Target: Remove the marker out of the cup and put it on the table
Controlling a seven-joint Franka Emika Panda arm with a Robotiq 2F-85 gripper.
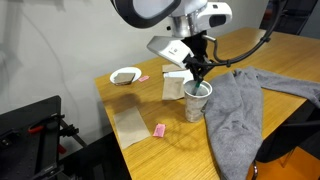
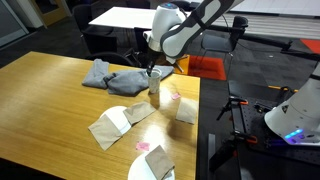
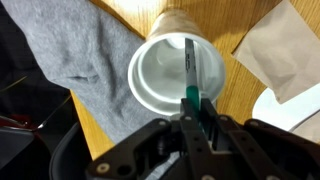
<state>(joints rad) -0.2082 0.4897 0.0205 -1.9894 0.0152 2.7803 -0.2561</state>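
Note:
The white paper cup (image 3: 172, 72) stands upright on the wooden table (image 1: 175, 150); it also shows in both exterior views (image 1: 196, 104) (image 2: 155, 92). The teal-green marker (image 3: 190, 72) leans inside the cup, its upper end between my fingers. My gripper (image 3: 193, 108) is directly above the cup's mouth and shut on the marker's top end. In both exterior views the gripper (image 1: 198, 74) (image 2: 155, 72) hangs just over the cup's rim.
A grey cloth (image 1: 240, 110) lies right beside the cup. Brown paper napkins (image 1: 130, 122) (image 1: 174, 85), a shallow white bowl (image 1: 126, 75) and a small pink packet (image 1: 159, 130) lie around it. The table edge (image 1: 115, 130) is close.

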